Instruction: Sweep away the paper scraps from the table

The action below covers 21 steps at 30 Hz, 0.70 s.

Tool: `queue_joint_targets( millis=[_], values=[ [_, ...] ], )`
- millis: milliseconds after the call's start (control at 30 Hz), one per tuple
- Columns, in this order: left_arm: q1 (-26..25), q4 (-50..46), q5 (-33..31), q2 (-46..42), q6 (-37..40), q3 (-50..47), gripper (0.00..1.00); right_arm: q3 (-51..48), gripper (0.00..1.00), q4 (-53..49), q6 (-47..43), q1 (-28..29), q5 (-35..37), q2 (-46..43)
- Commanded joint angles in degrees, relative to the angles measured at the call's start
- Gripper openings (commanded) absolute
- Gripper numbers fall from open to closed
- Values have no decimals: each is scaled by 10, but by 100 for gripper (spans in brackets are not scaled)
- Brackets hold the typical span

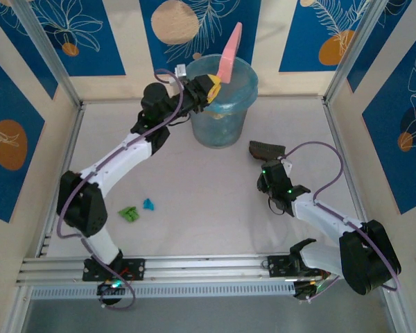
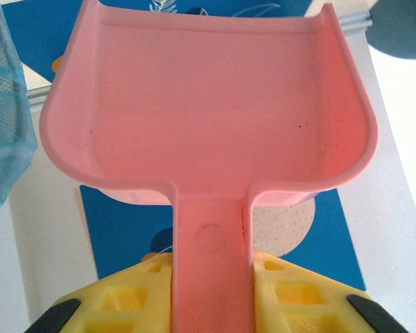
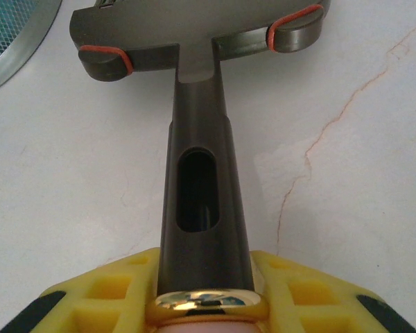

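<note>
My left gripper (image 1: 209, 88) is shut on the handle of a pink dustpan (image 1: 230, 50), which is raised steeply above a blue mesh bin (image 1: 222, 104). In the left wrist view the yellow fingers (image 2: 125, 298) clamp the handle on both sides, and the dustpan's (image 2: 208, 118) scoop looks bare. My right gripper (image 1: 273, 173) is shut on a dark brush (image 1: 266, 148) whose head rests on the table right of the bin. The brush handle (image 3: 201, 187) runs out between the yellow pads. Two paper scraps, green (image 1: 129, 214) and blue (image 1: 148, 204), lie on the table (image 1: 208, 194) near the left arm.
The bin stands at the back centre against the blue-and-cream wall; its base (image 3: 14, 35) shows at the right wrist view's top left. Aluminium rails (image 1: 194, 267) edge the table in front. The table surface (image 3: 347, 208) shows thin crack-like lines.
</note>
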Motion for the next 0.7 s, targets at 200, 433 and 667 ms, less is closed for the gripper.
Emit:
queue_joint_targets(
  millis=[200, 433, 667],
  values=[
    [-62, -200, -59, -207, 260, -130, 0, 3, 0, -20, -5, -1, 12, -18],
    [-189, -405, -237, -366, 444, -228, 0, -11, 0, -23, 1, -2, 24, -62],
    [-239, -548, -343, -466, 493, -392, 0, -49, 0, -12, 5, -3, 24, -139]
  ],
)
